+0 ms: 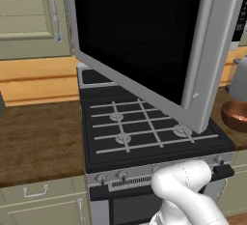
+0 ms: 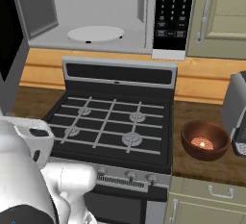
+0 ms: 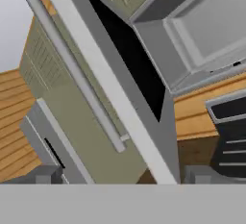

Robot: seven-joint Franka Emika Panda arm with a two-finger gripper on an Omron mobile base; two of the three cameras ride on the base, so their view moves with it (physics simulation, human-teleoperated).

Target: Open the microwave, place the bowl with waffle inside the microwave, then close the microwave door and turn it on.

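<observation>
The microwave (image 2: 96,6) hangs above the stove, its light grey cavity exposed with the white turntable (image 2: 95,33) inside and the dark keypad (image 2: 173,11) to the right. The microwave door (image 1: 144,40) stands swung wide open, its long silver handle (image 1: 207,40) at the free edge. In the hand view the microwave door (image 3: 129,79) and its handle (image 3: 72,69) run diagonally just ahead of my gripper (image 3: 124,175), which is open and holds nothing. The reddish-brown bowl (image 2: 205,140) sits on the counter right of the stove, a pale waffle (image 2: 202,143) in it; the bowl (image 1: 236,115) also shows past the door edge.
A black gas stove (image 2: 110,122) with grates lies below the microwave. A grey appliance (image 2: 238,112) stands just right of the bowl. Wooden counter (image 1: 38,137) stretches left of the stove. Beige cabinets (image 2: 221,16) flank the microwave.
</observation>
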